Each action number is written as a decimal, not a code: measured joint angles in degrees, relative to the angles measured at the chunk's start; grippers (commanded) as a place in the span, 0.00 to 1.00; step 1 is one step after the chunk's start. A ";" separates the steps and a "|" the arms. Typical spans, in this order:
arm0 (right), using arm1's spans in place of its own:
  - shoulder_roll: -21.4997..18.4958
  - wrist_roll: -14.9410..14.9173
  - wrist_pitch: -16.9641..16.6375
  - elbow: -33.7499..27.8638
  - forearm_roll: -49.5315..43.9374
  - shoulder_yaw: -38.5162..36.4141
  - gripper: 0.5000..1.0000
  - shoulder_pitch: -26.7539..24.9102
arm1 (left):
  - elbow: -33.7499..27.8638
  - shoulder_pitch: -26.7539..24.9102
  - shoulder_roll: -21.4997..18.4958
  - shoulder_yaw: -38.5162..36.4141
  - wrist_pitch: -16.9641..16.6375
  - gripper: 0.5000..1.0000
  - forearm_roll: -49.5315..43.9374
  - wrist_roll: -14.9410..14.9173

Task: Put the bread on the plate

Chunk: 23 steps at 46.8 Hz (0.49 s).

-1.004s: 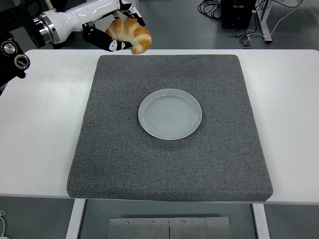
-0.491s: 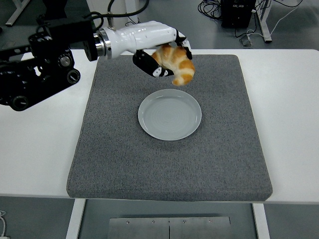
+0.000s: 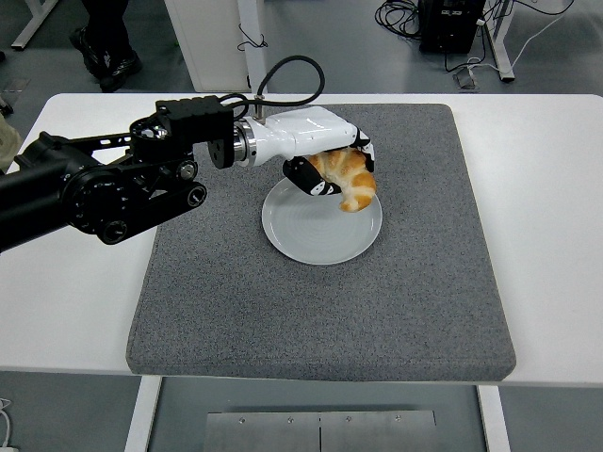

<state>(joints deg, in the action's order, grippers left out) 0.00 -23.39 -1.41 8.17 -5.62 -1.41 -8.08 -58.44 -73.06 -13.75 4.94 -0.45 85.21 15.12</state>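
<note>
Left hand [image 3: 325,158] clenched around the croissant [image 3: 347,177] — held just over the far right part of the pale plate [image 3: 311,235], at the middle of the grey foam mat [image 3: 415,282].

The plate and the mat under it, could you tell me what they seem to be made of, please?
The plate looks like glazed ceramic or melamine: pale grey-blue, smooth, with a soft sheen and faint concentric rings. The mat looks like dense foam or felt: speckled dark grey, matte, with a thick rounded edge. Neither can be settled from looks alone.
</note>
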 measured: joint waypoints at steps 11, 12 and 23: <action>0.00 0.00 0.00 0.00 0.00 0.00 1.00 0.00 | 3.98 1.80 2.70 -1.10 -1.02 0.00 0.28 0.02; 0.00 0.00 0.00 0.00 0.00 0.02 1.00 -0.01 | 4.37 2.06 2.73 -1.25 -1.18 0.00 0.29 0.03; 0.00 -0.01 0.00 0.00 0.00 0.02 1.00 0.00 | 5.90 4.18 3.22 -2.40 -2.36 0.00 0.31 0.46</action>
<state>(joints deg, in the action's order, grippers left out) 0.00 -23.40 -1.40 8.17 -5.62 -1.39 -8.08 -52.54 -68.89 -10.53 2.54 -2.82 85.52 15.58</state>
